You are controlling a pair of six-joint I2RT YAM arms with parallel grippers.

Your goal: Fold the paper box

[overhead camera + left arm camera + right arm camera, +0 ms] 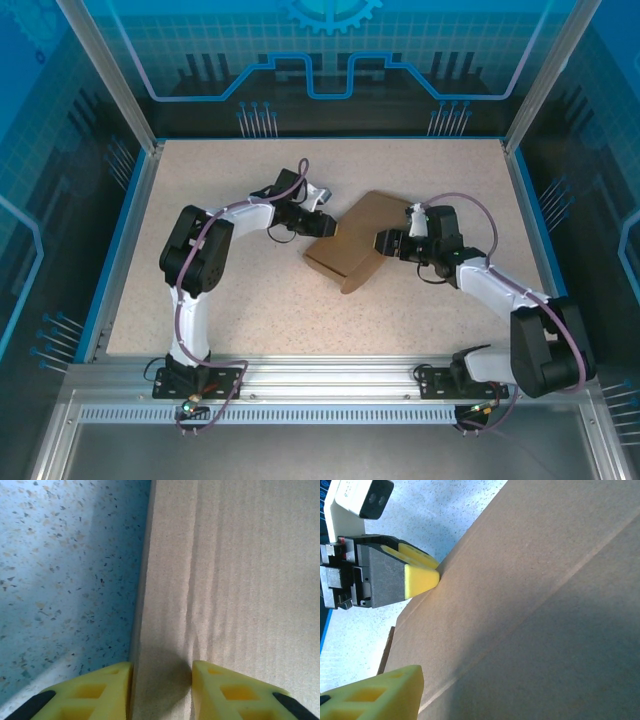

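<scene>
Much was hidden from us here. From the right wrist, the paper box (545,605) swallowed most of the picture. We got just one yellow finger (375,695) of the right claw, cut off at the bottom-left corner. Even with so little to go on, we could tell that claw was open. From above, the right claw (384,242) sat at the box's right edge, its tips too dark and small to read.

The left claw (161,672) we could read too. Its two yellow fingers (100,695) straddled a raised cardboard edge and were parting, not grasping the box.

The counter (250,300) was pale and speckled, bounded by a blue rim. See-through blue panels (60,150) with circuit patterns stood around it, and a metal rail (330,375) ran along the near edge where the arms were bolted. The box lay near the middle of the counter, between the two claws, set at a slant.

The overhead view gave us the box's whole outline, with a darker flap at its near corner. The left wrist gave us the corrugation ribs and a crease running along the top face. The right wrist gave us the left claw from outside, with a yellow pad (422,577) on the box's edge and a white camera block (362,497) above it.
</scene>
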